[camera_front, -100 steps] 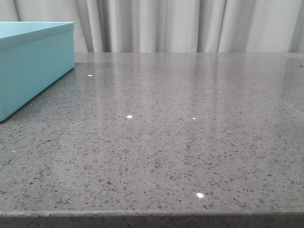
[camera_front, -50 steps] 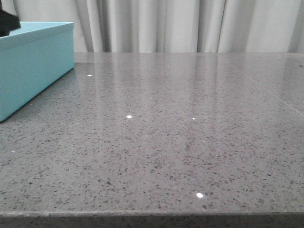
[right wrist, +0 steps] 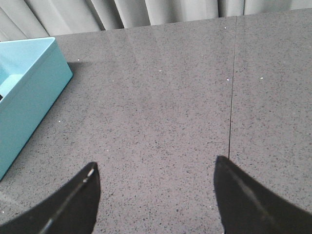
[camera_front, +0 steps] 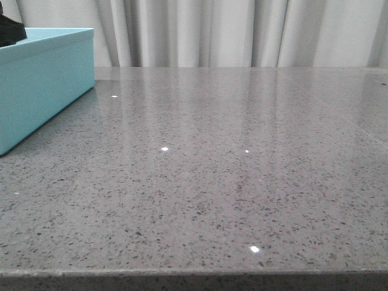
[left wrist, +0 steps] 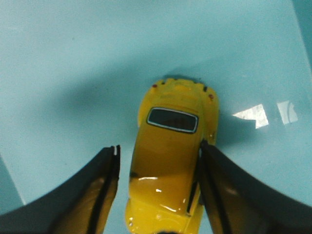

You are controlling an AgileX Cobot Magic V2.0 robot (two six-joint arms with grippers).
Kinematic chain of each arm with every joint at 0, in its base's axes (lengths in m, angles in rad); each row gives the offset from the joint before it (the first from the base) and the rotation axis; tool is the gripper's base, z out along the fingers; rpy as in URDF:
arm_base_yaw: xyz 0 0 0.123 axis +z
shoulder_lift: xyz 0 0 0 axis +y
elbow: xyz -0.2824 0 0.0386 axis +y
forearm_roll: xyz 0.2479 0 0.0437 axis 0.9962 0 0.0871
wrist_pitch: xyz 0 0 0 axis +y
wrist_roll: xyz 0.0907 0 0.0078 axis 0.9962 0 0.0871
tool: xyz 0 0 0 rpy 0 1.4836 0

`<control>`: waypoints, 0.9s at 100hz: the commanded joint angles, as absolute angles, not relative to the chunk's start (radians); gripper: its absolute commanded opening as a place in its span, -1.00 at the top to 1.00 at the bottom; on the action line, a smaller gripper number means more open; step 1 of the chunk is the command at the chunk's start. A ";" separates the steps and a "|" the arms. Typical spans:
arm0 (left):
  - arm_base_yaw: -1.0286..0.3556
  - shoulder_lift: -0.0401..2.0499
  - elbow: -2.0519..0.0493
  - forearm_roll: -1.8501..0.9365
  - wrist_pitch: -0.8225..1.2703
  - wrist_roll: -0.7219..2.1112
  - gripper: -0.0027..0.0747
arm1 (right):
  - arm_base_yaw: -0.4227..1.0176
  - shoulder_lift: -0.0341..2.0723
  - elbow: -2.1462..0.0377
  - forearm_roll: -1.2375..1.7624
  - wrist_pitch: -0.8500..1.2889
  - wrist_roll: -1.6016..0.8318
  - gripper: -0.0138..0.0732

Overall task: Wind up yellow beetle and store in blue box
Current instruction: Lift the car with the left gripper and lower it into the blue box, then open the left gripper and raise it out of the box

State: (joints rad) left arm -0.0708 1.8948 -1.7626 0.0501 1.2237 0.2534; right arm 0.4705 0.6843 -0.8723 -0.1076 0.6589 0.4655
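The yellow beetle point(left wrist: 168, 161) lies on the floor inside the blue box point(left wrist: 73, 58), seen from above in the left wrist view. My left gripper point(left wrist: 158, 146) straddles it with the jaws apart: one finger point(left wrist: 219, 185) touches the car's side, the other point(left wrist: 97, 185) stands clear with a gap. The blue box stands at the table's far left in the front view point(camera_front: 48, 79) and shows in the right wrist view point(right wrist: 29, 87). A dark part of my left arm point(camera_front: 9, 30) shows over its rim. My right gripper point(right wrist: 156, 163) is open and empty above the table.
The grey speckled table point(camera_front: 212, 170) stretches from the box to the right, with its front edge near the bottom of the front view. A thin seam point(right wrist: 233, 83) runs across the tabletop. Pale curtains point(camera_front: 230, 30) hang behind the table.
A dark part of my left arm has come into the front view above the box's rim at the far left. Nothing else has moved.
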 commanded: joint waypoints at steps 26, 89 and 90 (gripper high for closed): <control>-0.068 1.639 -1.804 0.031 1.155 0.240 -0.02 | 0.472 0.683 -0.871 -0.176 0.579 0.453 -0.46; -0.068 1.126 -1.407 -0.109 0.918 0.240 0.98 | 0.472 0.577 -0.794 -0.352 0.560 0.453 0.67; -0.068 1.119 -1.397 -0.113 0.903 0.240 0.98 | 0.472 0.576 -0.792 -0.352 0.559 0.453 0.69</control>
State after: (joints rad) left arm -0.0702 1.2045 -1.4623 -0.0793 1.0345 0.2516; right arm 0.4705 0.5925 -0.7855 -0.3174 0.6367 0.4655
